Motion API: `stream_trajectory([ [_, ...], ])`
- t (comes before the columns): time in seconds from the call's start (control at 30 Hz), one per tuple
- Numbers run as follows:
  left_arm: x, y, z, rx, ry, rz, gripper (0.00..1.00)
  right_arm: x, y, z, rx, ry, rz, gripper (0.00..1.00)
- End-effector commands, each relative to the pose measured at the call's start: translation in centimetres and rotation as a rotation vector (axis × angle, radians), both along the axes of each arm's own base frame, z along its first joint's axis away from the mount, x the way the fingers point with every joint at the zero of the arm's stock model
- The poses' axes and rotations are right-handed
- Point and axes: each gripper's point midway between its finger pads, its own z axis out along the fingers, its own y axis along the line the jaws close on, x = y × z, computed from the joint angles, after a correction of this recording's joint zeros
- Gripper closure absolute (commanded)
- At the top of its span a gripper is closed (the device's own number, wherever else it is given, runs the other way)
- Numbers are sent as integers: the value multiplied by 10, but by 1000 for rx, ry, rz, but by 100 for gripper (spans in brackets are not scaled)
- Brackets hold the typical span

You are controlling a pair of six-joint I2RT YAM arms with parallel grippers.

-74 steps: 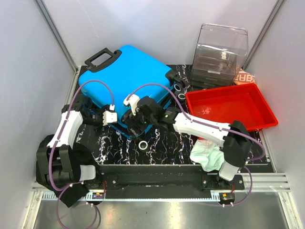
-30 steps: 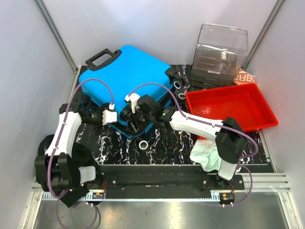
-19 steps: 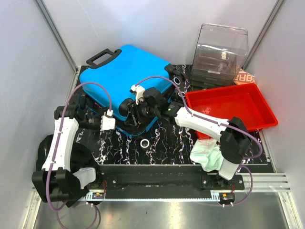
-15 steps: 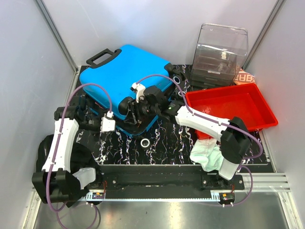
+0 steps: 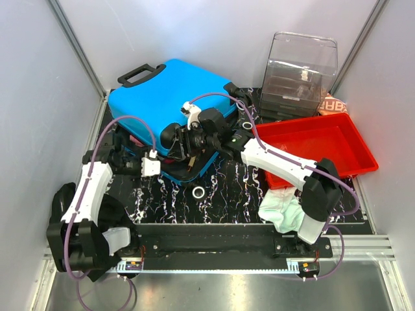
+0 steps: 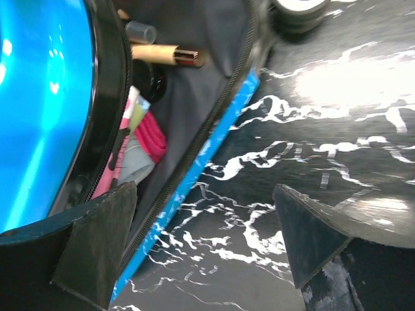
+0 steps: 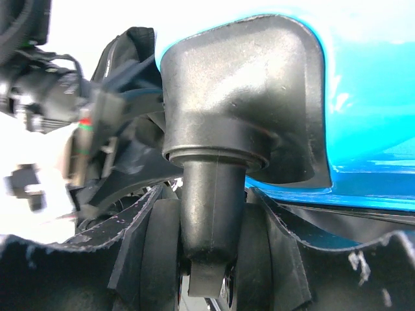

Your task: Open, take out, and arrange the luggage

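We see the blue suitcase (image 5: 172, 91) lying on the far left part of the black marbled table (image 5: 227, 194), its handle pointing to the far left and its lid lifted a little along the near edge. The right gripper (image 7: 204, 259) is clenched on a black wheel (image 7: 159, 253) at the suitcase's near right corner, its pads pressed against both sides of the wheel. The left gripper (image 6: 201, 220) is released, its fingers spread wide just beside the gap on the near left side and holding nothing. Through that gap we make out grey lining (image 6: 194, 97), a pink cloth (image 6: 146, 139) and a tan tube (image 6: 159, 53). To the right sit a red tray (image 5: 311, 142) and, beyond it, a clear box (image 5: 301, 65); a white cloth (image 5: 279, 210) lies near the right arm's base
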Motion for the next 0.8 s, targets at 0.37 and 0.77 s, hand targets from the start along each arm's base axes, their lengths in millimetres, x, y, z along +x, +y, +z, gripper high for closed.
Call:
stream_trajectory([
  [0.37, 37, -7, -54, 134, -69, -66, 30, 69, -12, 136, 253, -364, -204, 100],
  [0.77, 0, -12, -70, 157, -4, -67, 100, 94, -30, 172, 264, -466, -276, 100],
])
